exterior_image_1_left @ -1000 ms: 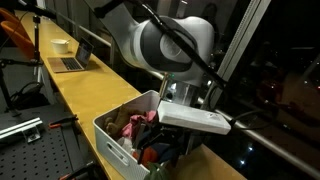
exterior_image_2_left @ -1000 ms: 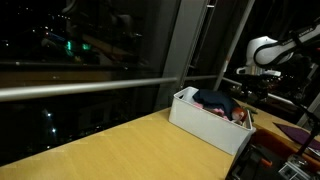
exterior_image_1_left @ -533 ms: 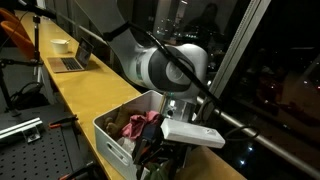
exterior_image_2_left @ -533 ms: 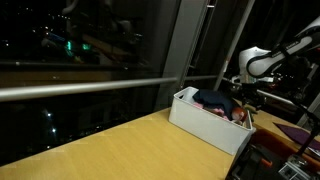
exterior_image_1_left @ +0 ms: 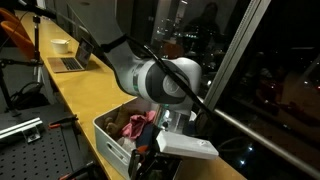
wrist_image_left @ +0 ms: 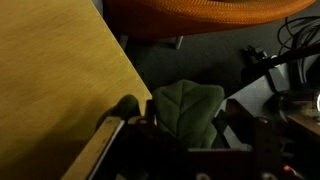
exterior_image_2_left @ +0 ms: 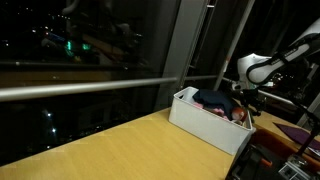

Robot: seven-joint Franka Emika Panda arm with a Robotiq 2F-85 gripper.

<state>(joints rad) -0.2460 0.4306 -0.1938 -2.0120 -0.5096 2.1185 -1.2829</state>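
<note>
- Where the wrist view looks down past the gripper (wrist_image_left: pixel 184 110), we see a green cloth (wrist_image_left: pixel 190 112) sitting between its two fingers (wrist_image_left: pixel 126 108), in the lower middle of that view.
- The green cloth is a dull, mossy green, soft-looking and rounded. It has a scalloped upper edge and a few creases that run down its middle like the veins of a leaf.
- The jaws stand apart, one on each side of the green cloth. They are still wide open and only closing, so the pads merely flank it.
- Just left of the green cloth in the wrist view, the wooden table (wrist_image_left: pixel 55 80) ends in a straight edge. An orange shape (wrist_image_left: pixel 200 10) fills the far top of that view.
- In both exterior views, the arm (exterior_image_1_left: pixel 160 78) bends down over a white bin (exterior_image_1_left: pixel 108 138) that stands on the table, and its wrist is above the clothes at one end.
- The green cloth is out of frame in one exterior view, so we cannot place it more exactly within the bin.
- A reddish garment (exterior_image_1_left: pixel 135 125) lies in the bin just left of the wrist in an exterior view, and a dark blue garment (exterior_image_2_left: pixel 213 98) is heaped above the rim in an exterior view.
- Far along the table to the left sit an open laptop (exterior_image_1_left: pixel 72 60) and a pale cup (exterior_image_1_left: pixel 60 45), well apart from the bin.
- We cannot read any lettering on the bin, the laptop or the arm in this light.
</note>
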